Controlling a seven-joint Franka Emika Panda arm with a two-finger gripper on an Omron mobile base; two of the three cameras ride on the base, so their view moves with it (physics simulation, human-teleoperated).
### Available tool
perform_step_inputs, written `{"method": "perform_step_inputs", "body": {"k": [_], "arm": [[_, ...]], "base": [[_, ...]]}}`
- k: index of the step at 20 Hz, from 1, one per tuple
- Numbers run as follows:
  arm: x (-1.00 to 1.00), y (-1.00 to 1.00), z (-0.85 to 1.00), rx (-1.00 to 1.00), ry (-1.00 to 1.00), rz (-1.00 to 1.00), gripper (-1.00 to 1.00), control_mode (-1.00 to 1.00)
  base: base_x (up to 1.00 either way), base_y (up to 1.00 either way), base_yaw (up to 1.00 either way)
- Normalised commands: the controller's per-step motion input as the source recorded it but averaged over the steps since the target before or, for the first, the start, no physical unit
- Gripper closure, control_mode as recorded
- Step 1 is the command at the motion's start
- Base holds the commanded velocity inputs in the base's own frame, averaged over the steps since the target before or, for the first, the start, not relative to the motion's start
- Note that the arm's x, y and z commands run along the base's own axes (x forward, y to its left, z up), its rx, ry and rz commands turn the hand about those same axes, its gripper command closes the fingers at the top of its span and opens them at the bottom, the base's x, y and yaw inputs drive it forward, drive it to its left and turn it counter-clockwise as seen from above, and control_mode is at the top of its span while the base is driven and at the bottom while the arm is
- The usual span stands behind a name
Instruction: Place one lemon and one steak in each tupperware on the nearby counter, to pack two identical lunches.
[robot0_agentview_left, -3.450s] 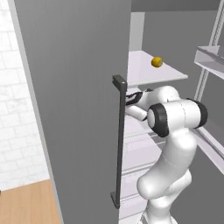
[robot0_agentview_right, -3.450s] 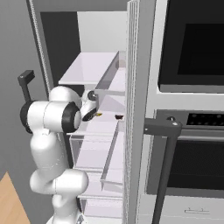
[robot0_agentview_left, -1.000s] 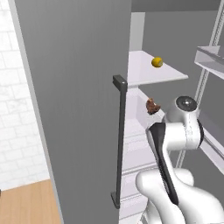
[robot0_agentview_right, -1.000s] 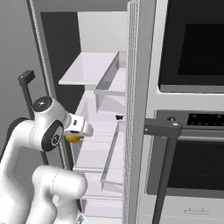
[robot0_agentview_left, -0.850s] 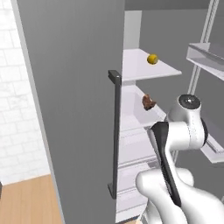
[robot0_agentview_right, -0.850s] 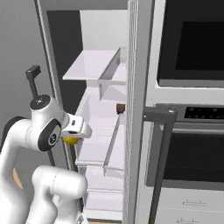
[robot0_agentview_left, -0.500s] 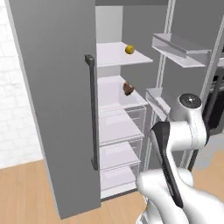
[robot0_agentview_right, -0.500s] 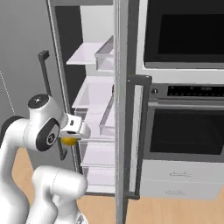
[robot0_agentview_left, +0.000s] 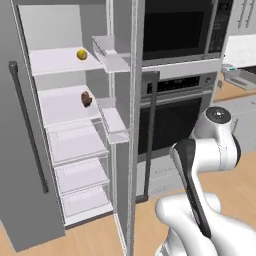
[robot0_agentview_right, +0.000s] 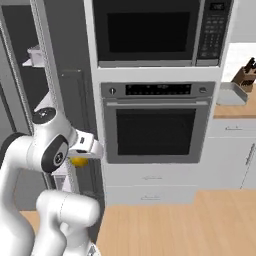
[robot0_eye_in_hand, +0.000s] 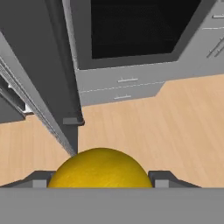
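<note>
My gripper (robot0_eye_in_hand: 100, 180) is shut on a yellow lemon (robot0_eye_in_hand: 100, 168), whose round top bulges up between the two dark fingertips (robot0_eye_in_hand: 162, 179). In the right base view the gripper (robot0_agentview_right: 78, 159) is tucked close beside the arm, the lemon (robot0_agentview_right: 77, 161) showing under the white hand. Inside the open fridge a second lemon (robot0_agentview_left: 82, 54) lies on the top shelf and a brown steak (robot0_agentview_left: 86, 98) on the shelf below. A pale-grey tupperware (robot0_agentview_left: 240, 76) rests on the wood counter (robot0_agentview_left: 234, 93) at the far right.
The open fridge door (robot0_agentview_left: 30, 145) stands at the left, and its other door edge (robot0_agentview_left: 133, 125) rises mid-view. A wall oven (robot0_agentview_right: 155, 125) with a microwave (robot0_agentview_right: 150, 30) above faces me. A knife block (robot0_agentview_right: 245, 75) stands on the counter. Wooden floor (robot0_eye_in_hand: 166, 118) lies below.
The whole picture has swung right: the base has pulled back and turned from the fridge toward the oven and counter. The lemon stays in the gripper's hold throughout.
</note>
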Motion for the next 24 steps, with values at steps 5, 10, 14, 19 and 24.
{"method": "perform_step_inputs", "body": {"k": [5,10,14,19,24], "arm": [[0.00,0.00,0.00,0.00,0.00,0.00,1.00,1.00],[0.00,0.00,0.00,0.00,0.00,0.00,1.00,1.00],[0.00,0.00,0.00,0.00,0.00,0.00,1.00,1.00],[0.00,0.00,0.00,0.00,0.00,0.00,1.00,1.00],[0.00,0.00,0.00,0.00,0.00,0.00,1.00,1.00]], "base": [[0.31,-1.00,-0.14],[0.85,-1.00,-0.07],[1.00,-1.00,-0.01],[1.00,-1.00,0.00],[1.00,-1.00,0.00]]}}
